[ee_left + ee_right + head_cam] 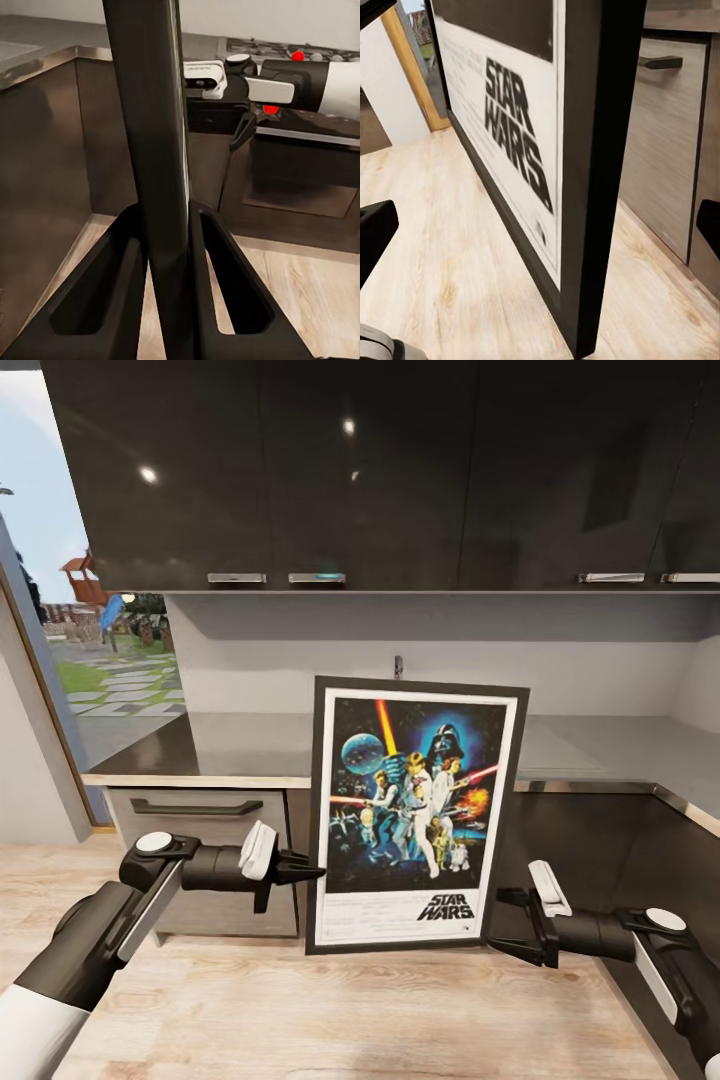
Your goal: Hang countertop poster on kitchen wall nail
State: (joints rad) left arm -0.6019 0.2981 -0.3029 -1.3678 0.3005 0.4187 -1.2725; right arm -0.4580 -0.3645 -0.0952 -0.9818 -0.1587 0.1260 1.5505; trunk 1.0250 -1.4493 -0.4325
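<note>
The Star Wars poster (415,810) is upright in front of the grey countertop (230,750), and its lower half covers the cabinet fronts. My left gripper (305,872) is shut on the left side of its black frame. In the left wrist view that frame edge (146,112) runs between the two fingers (112,285). My right gripper (505,925) is open by the poster's lower right corner. Its fingers (375,225) stand wide apart on either side of the frame edge (600,150) without touching it. A wall nail can be made out just above the poster's top edge.
Dark glossy wall cabinets (400,470) hang above the counter, and a wall nail shows above the poster's top. A drawer front (195,810) lies behind my left arm. A glass opening to the garden (110,650) is at the left. Pale wooden floor (300,1010) runs below.
</note>
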